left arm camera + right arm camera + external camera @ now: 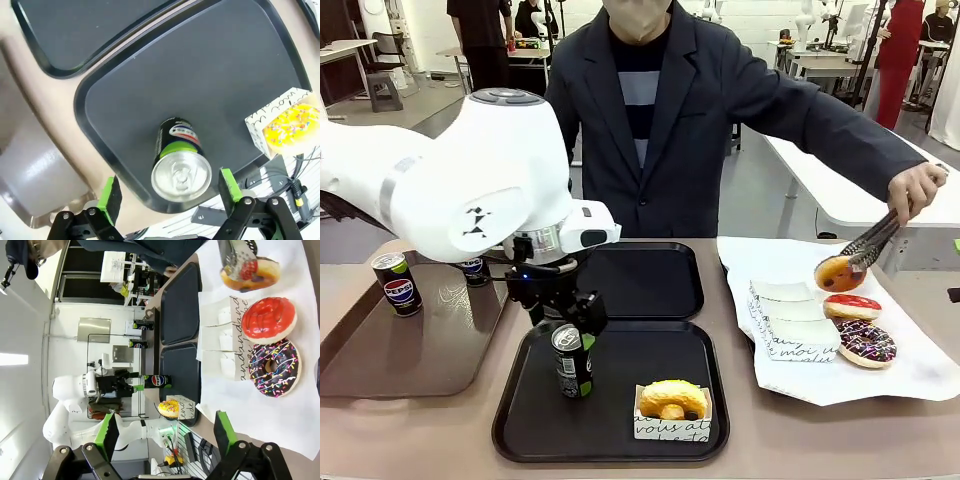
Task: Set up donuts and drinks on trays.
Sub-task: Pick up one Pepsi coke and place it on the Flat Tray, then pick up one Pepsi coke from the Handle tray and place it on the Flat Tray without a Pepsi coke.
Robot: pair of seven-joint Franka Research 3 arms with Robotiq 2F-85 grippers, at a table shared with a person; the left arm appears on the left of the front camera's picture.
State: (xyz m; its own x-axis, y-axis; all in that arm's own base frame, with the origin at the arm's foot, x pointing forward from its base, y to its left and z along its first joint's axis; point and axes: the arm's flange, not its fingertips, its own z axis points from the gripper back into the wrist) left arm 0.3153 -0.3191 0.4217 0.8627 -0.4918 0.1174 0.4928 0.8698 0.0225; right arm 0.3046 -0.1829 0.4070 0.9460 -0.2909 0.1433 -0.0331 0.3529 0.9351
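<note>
Front view shows the left hand point(565, 318) low over a can point(573, 362) that stands upright on the left part of the near tray point(620, 385). A yellow donut point(671, 398) in a paper sleeve lies at the right of this tray, apart from the can. In the left wrist view the pads point(110, 192) are spread at both sides of the can top and do not touch it, so nothing is pinched. More cans point(397, 283) stand on the brown tray point(420, 345); the far tray point(640, 280) looks bare where it is visible. The right hand point(166, 429) is spread too, holds nothing, and looks down on the paper point(260, 420) with a red donut point(270, 320) and a chocolate donut point(274, 367). The person's hand point(917, 190) holds tongs point(872, 238) around a glazed donut point(840, 272) above that paper.

I judge the near tray as set. The next move calls for a straight lift of the left hand, so the pads do not tip the can, then a can for the far tray.
</note>
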